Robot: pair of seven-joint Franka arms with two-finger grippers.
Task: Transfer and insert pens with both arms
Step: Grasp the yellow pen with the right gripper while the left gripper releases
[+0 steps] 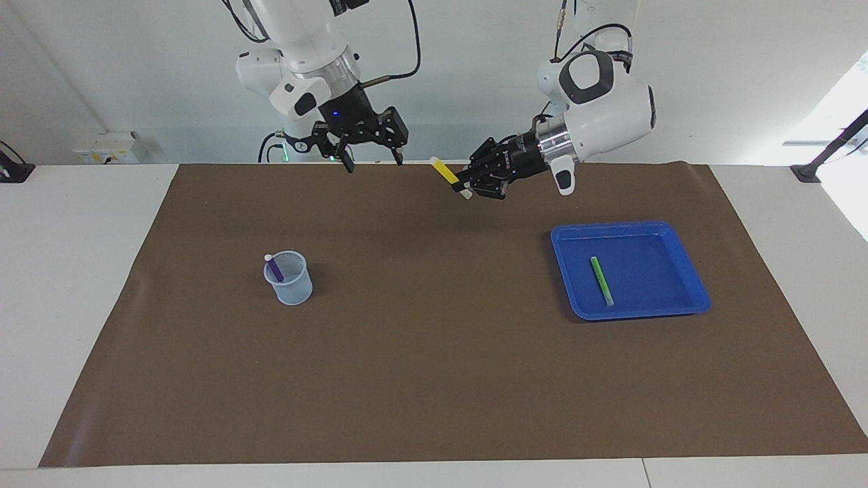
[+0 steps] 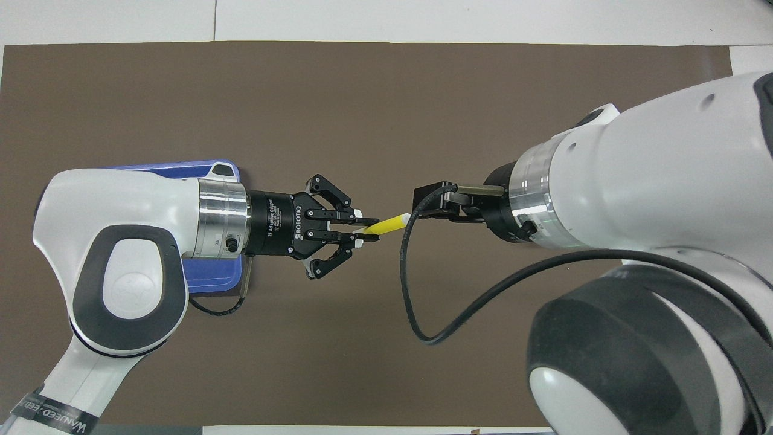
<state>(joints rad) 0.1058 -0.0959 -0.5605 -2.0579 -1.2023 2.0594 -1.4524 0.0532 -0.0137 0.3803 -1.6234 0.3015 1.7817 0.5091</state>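
The yellow pen [image 1: 447, 171] hangs in the air over the mat's robot-side middle, gripped near its white lower end by the left end effector [image 1: 466, 184], fingers clamped tight. Its long axis slants upward, free tip pointing toward the right end effector [image 1: 372, 161], which hovers just beside that tip, fingers spread wide and empty, best placed to take it.

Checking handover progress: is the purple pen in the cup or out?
In. The purple pen leans inside the cup, its whitish end over the rim.
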